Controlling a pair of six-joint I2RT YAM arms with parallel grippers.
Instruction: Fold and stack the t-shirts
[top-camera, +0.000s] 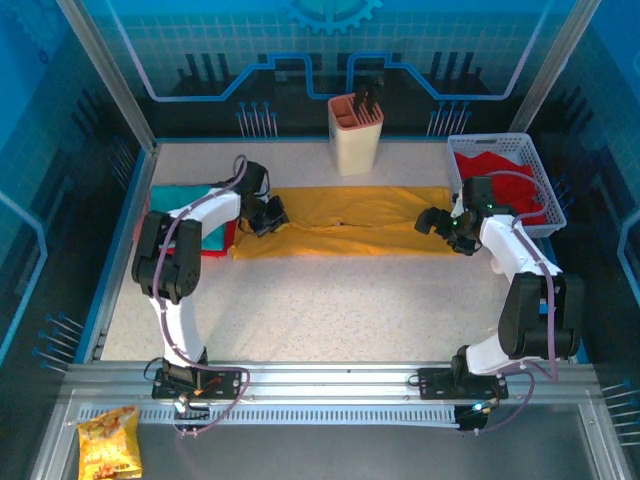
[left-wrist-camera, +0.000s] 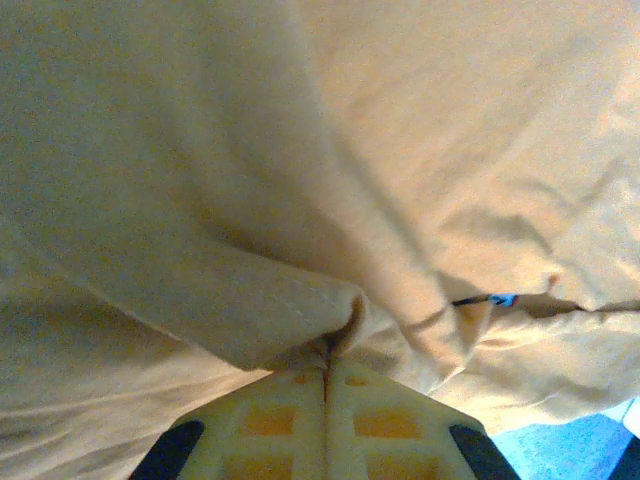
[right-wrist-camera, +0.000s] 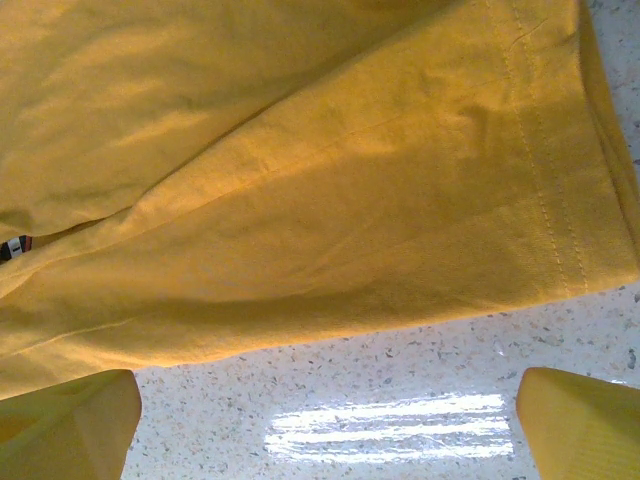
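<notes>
**Top view:** you look down from high above the near edge, taking in the whole bench (top-camera: 350, 310).
**Left wrist view:** you look from just behind the left end effector (left-wrist-camera: 326, 375), very close against the mustard-yellow t-shirt (left-wrist-camera: 300, 150).
**Right wrist view:** you look down past the right end effector (right-wrist-camera: 325, 430), near the shirt's hem and bare bench.
All three views share that shirt.

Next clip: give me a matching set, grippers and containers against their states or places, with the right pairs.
1 left gripper
2 right gripper
3 white basket
4 beige holder

A contains red cloth
B open, beside the hem of the yellow t-shirt
C upright behind the yellow t-shirt
D shut on the yellow t-shirt

Pairs: 1-D, 2-B, 3-A, 4-C
</notes>
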